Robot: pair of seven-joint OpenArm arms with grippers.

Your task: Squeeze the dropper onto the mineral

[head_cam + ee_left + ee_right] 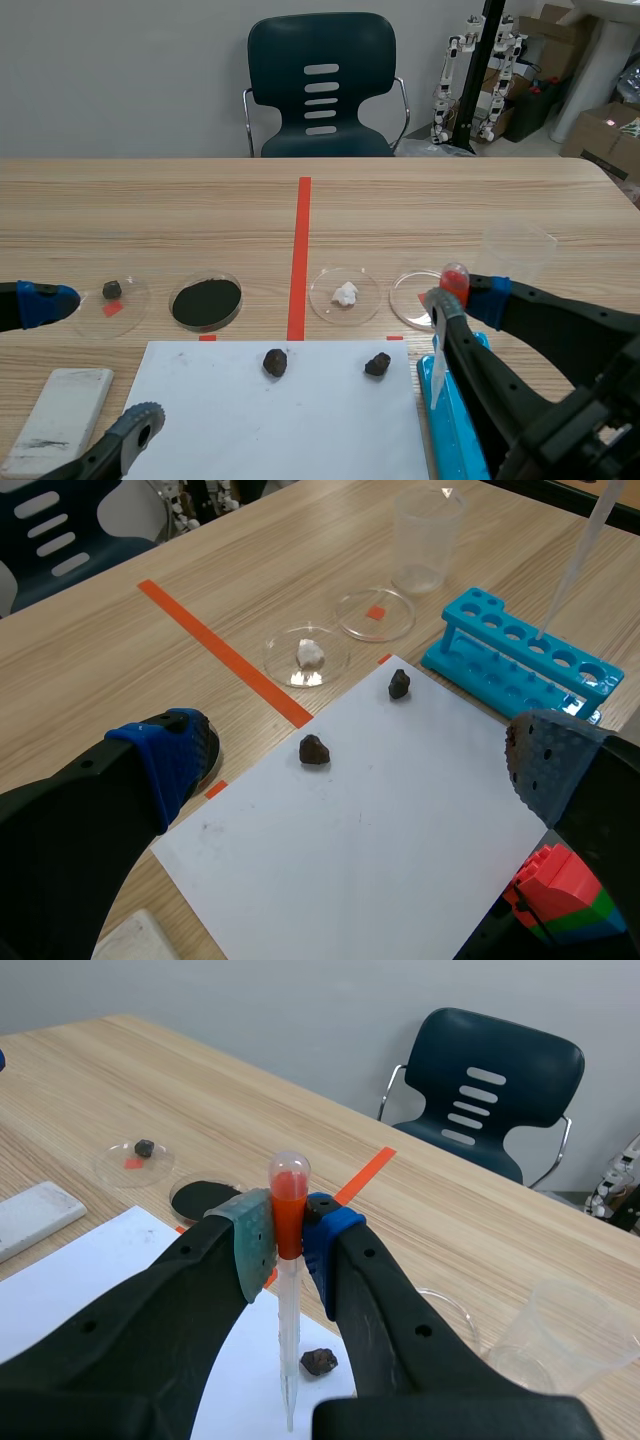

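On a white sheet [250,430], a dark mineral [275,362] is seen at 12 o'clock and a second mineral [377,364] at 1 o'clock. At 2 o'clock from the second mineral, a red-bulbed dropper [455,283] is clamped upright by the right gripper [463,297]. A blue rack [455,425] is set at 3 o'clock from the sheet. The left gripper [95,362] is spread wide at the sheet's 9 o'clock.

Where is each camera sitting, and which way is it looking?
Scene view: sits between the arms, looks across the table toward the chair; the left gripper and right gripper come in from the sides.
Left wrist view: rides the left arm, looks down at the white paper and blue rack; its gripper shows open.
Right wrist view: rides the right arm, looks forward over the table; its gripper is shut on the dropper.
Shared: all three show the dropper.
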